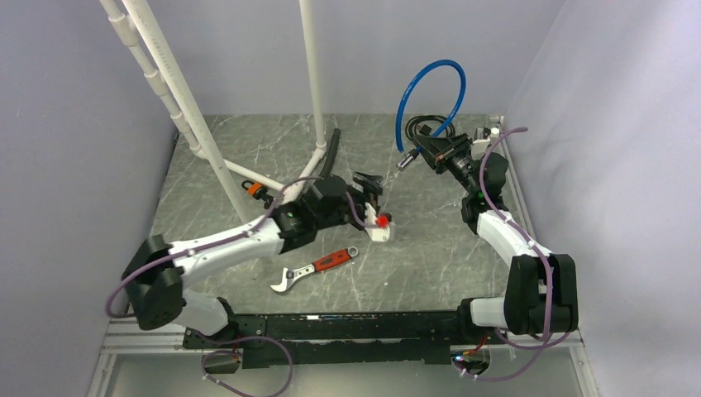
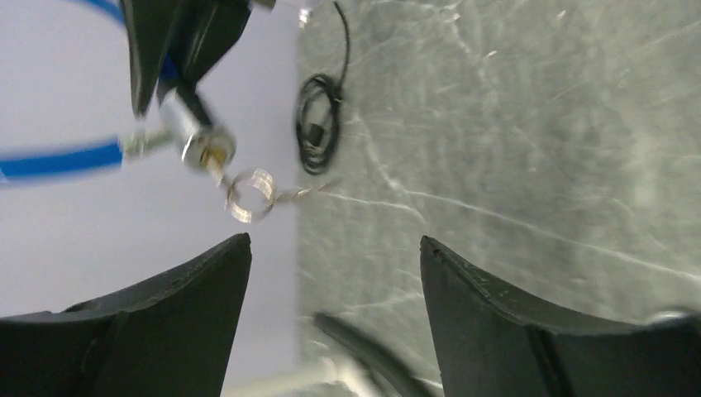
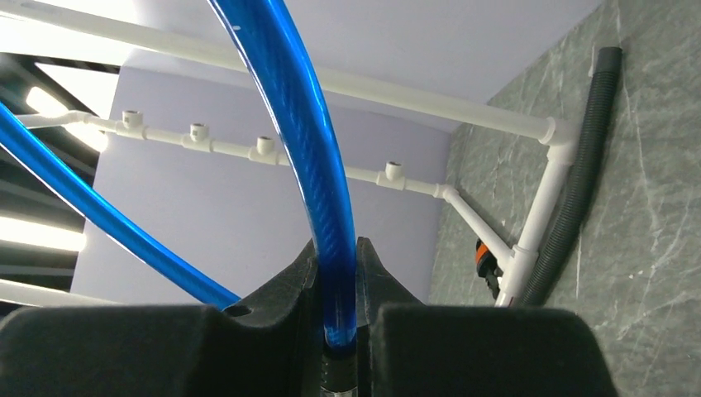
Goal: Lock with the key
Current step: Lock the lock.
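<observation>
One step in hand: key [image 2: 221, 174] seems seated in lock [image 2: 198, 136].
Left gripper [image 2: 335, 248]: wide open, empty.
Right gripper [image 3: 337, 265]: clamped on cable [image 3: 306, 149].
Next: pinch key, twist.

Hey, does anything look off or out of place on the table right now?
A key ring dangles unheld from the end of the blue cable lock; the left gripper is open just short of it. A wrench lies loose mid-table, with no obvious part in locking.

Red-handled wrench [image 1: 314, 268], white pipes [image 1: 178, 83]
</observation>
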Robot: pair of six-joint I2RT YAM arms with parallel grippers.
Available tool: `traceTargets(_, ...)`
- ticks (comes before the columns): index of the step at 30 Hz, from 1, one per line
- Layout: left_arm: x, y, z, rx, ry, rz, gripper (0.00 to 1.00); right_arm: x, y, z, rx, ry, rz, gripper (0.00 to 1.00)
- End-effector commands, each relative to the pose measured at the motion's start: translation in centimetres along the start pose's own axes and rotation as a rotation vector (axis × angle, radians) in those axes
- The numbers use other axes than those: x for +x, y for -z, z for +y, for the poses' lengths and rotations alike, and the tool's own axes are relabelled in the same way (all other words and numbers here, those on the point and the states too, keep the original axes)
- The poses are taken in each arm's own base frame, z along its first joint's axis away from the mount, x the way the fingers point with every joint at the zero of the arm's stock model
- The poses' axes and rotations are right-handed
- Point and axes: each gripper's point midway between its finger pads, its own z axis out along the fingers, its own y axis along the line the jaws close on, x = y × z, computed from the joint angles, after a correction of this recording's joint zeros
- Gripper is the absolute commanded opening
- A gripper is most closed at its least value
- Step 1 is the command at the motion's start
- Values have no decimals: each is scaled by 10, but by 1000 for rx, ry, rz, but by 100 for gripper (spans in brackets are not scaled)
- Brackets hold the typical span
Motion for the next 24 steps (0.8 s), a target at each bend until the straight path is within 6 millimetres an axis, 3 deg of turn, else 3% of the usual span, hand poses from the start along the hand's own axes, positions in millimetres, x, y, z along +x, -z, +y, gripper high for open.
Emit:
traceTargets(1,-14,47,22,94,495,-111,80,-2,5,49,-165,75,-14,0)
traceTargets(5,-6,54,71,83,934,-167,78,-1,7,53,-187,96,-13,0)
traceTargets(10,-7,45,117,108,1248,-298,74,1,8,53,-192,107,-7,0)
traceTargets(14,-26,43,136,146,1281,-434,71,1,8,53,-193,115,-9,0)
traceTargets(24,-27,19,157,135,1307,-516,67,3,6,50,-188,124,1,0)
